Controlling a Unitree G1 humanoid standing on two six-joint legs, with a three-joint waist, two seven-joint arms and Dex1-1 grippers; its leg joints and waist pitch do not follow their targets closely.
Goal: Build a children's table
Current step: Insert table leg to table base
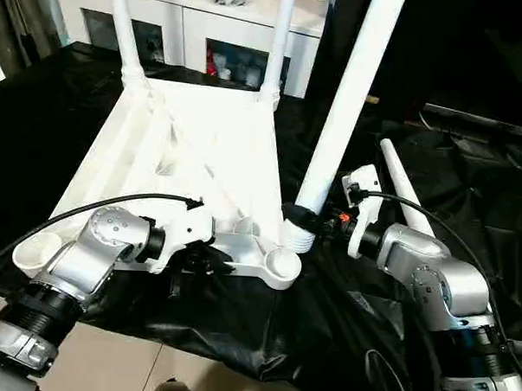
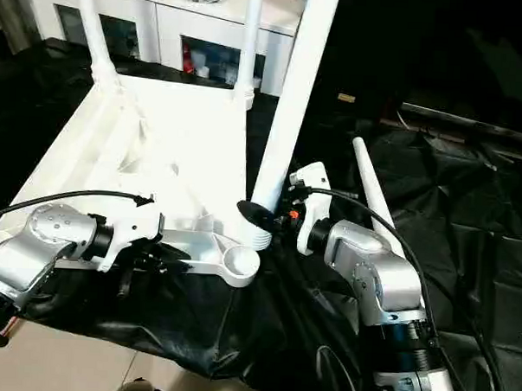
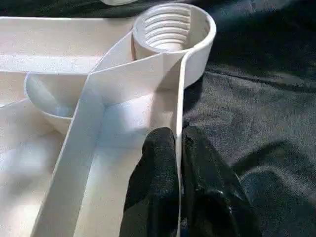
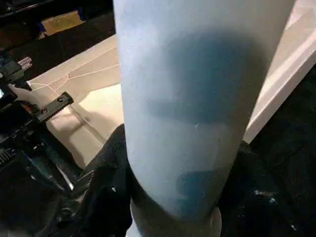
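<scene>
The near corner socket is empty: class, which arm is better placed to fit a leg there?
Right: its gripper holds a leg just above that socket. The left gripper pinches the tabletop's rim.

head eyes overlook the table top (image 1: 202, 150); wrist cameras sit close.

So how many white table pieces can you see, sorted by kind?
Tabletops: 1, upside down
Legs standing in far corner sockets: 2
Legs held by the right tool: 1
Legs lying on the black sheet: 1
Total: 5 pieces
</scene>
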